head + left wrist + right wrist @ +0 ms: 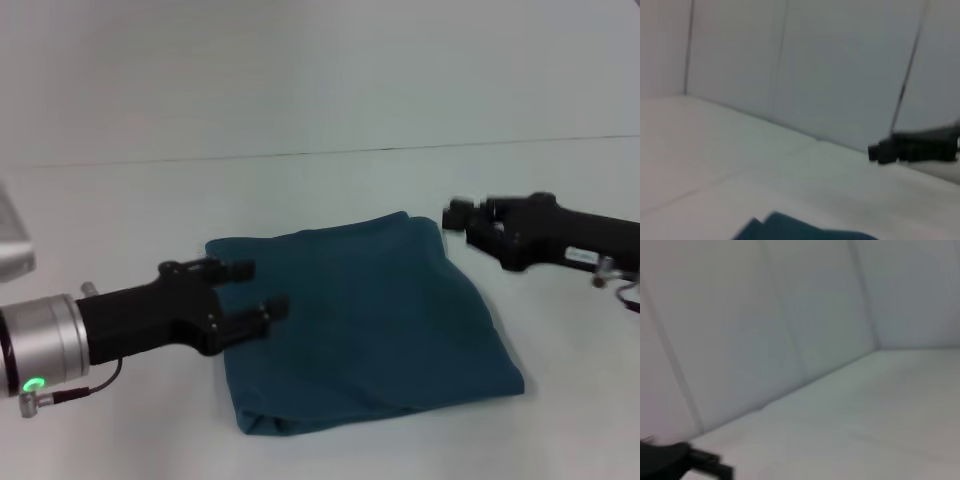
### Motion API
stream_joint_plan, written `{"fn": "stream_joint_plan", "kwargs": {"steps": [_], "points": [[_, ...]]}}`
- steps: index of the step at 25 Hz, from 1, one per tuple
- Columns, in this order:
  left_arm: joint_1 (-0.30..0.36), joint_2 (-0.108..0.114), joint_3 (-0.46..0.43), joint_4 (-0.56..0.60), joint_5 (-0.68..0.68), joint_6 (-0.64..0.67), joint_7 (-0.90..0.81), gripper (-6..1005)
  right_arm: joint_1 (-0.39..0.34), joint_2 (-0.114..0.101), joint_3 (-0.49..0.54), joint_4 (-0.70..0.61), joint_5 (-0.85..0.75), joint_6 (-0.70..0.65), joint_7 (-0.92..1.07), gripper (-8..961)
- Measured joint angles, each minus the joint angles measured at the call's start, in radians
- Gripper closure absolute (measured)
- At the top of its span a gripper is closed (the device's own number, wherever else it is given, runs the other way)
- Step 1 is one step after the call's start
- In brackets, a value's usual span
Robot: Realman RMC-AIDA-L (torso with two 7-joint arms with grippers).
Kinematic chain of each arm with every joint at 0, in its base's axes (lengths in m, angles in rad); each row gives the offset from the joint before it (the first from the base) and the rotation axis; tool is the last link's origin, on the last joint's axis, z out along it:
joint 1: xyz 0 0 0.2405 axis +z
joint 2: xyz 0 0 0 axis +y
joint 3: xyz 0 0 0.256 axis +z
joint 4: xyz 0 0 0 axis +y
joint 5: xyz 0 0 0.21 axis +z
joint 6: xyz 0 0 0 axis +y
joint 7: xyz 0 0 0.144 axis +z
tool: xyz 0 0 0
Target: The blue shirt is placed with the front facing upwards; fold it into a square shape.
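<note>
The blue shirt [365,325] lies folded into a rough square at the middle of the white desk [120,220]. The left gripper [258,290] hovers released over its left edge, holding nothing; the right gripper [468,222] hangs just beside the far right corner, its claw's state impossible to tell

white table [330,180], pale panelled wall [300,70]

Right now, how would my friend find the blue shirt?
Look at the white table. In its middle, between the left gripper and the right gripper, lies the blue shirt. It is the only soft dark teal thing, folded into a rough square.
</note>
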Motion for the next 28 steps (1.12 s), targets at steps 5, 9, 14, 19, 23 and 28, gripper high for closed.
{"fn": "stream_joint_plan", "kwargs": {"steps": [5,9,14,19,23,28], "points": [[-0.094,0.028,-0.013,-0.002,0.191,0.089,-0.199,371,-0.014,0.006,-0.044,-0.36,-0.232,-0.215,0.271,870],[-0.136,0.028,-0.026,-0.009,0.285,0.107,-0.253,215,0.005,0.004,-0.047,-0.443,-0.339,-0.306,0.314,737],[-0.161,0.008,-0.061,-0.026,0.307,0.095,-0.25,116,0.005,0.008,-0.059,-0.466,-0.391,-0.311,0.309,489],[-0.176,-0.005,-0.079,-0.026,0.315,0.085,-0.246,117,-0.012,0.01,-0.073,-0.46,-0.401,-0.282,0.297,194],[-0.183,-0.012,-0.08,-0.024,0.323,0.079,-0.246,118,-0.024,0.012,-0.092,-0.45,-0.404,-0.255,0.29,56],[-0.183,-0.02,-0.08,-0.029,0.329,0.072,-0.246,119,-0.031,0.013,-0.094,-0.437,-0.403,-0.241,0.272,22]]}}
